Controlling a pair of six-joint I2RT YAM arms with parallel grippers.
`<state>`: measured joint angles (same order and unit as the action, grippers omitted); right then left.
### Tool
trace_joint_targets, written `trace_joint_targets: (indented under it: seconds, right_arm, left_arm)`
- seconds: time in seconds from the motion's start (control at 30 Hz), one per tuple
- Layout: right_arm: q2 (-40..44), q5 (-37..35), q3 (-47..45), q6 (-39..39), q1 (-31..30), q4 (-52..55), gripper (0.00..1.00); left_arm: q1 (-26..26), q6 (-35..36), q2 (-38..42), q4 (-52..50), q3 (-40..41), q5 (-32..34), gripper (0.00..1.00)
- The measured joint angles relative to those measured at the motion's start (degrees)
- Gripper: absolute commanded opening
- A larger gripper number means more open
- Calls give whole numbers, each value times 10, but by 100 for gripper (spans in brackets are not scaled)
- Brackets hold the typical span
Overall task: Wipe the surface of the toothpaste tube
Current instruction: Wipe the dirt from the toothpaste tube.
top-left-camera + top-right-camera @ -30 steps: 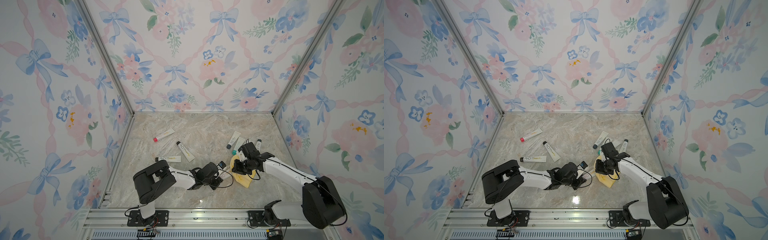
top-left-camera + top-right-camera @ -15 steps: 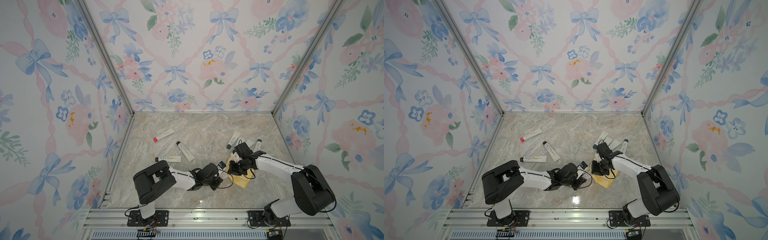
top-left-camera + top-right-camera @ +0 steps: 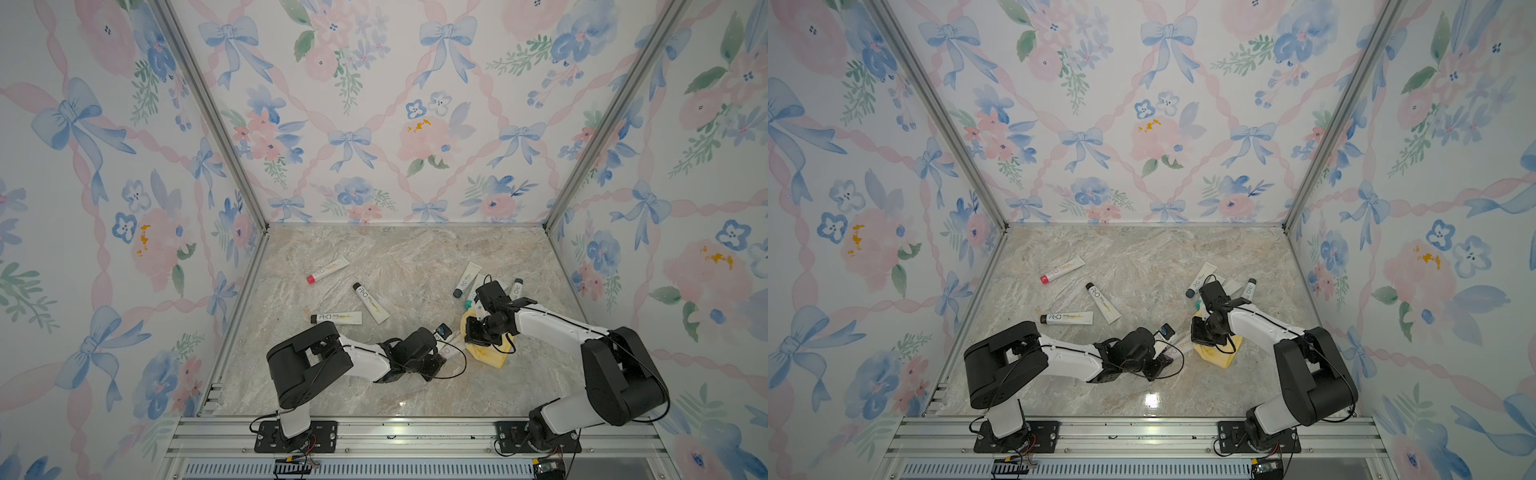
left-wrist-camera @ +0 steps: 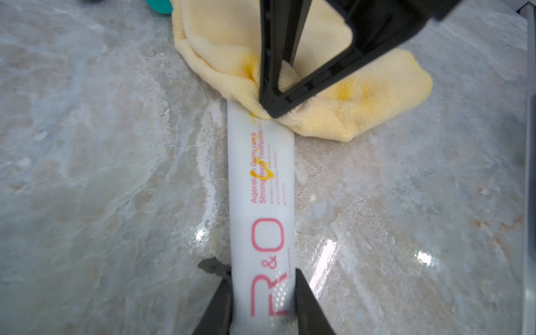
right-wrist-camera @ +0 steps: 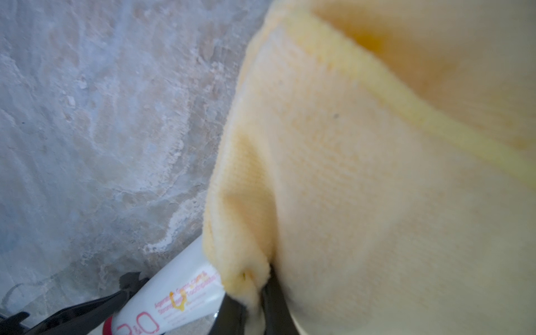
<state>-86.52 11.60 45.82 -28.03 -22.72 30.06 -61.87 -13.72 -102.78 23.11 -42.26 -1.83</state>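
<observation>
A white toothpaste tube (image 4: pixel 261 203) with pink R&O lettering lies on the marble floor and carries a yellow smear (image 4: pixel 261 174) mid-length. My left gripper (image 4: pixel 262 301) is shut on its near end. My right gripper (image 5: pixel 255 301) is shut on a fold of the yellow cloth (image 5: pixel 377 174). It presses that cloth (image 4: pixel 333 95) onto the tube's far end, which it hides. In both top views the tube (image 3: pixel 451 348) (image 3: pixel 1177 347) runs between the left gripper (image 3: pixel 436 361) and the right gripper (image 3: pixel 476 332), with the cloth (image 3: pixel 490 353) bunched under the right one.
Other tubes lie on the floor: a red-capped one (image 3: pixel 328 270) and two black-capped ones (image 3: pixel 371 303) (image 3: pixel 336 318) at the back left. More tubes (image 3: pixel 467 279) (image 3: pixel 516 287) cluster just behind the right arm. Walls close in on three sides.
The right gripper has pressed the cloth down on the tube's far end. The left arm has stayed put, holding the tube.
</observation>
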Motion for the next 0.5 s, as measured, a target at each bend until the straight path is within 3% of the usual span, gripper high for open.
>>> trace_joint_targets:
  seconds: [0.27,0.5]
  right_arm:
    - [11,29,-3,-16,-50,-18,13]
    - [10,38,-8,-15,-36,-23,13]
  left_arm:
    - [-1,0,0,0,0,2,28]
    - [-3,0,0,0,0,7,28]
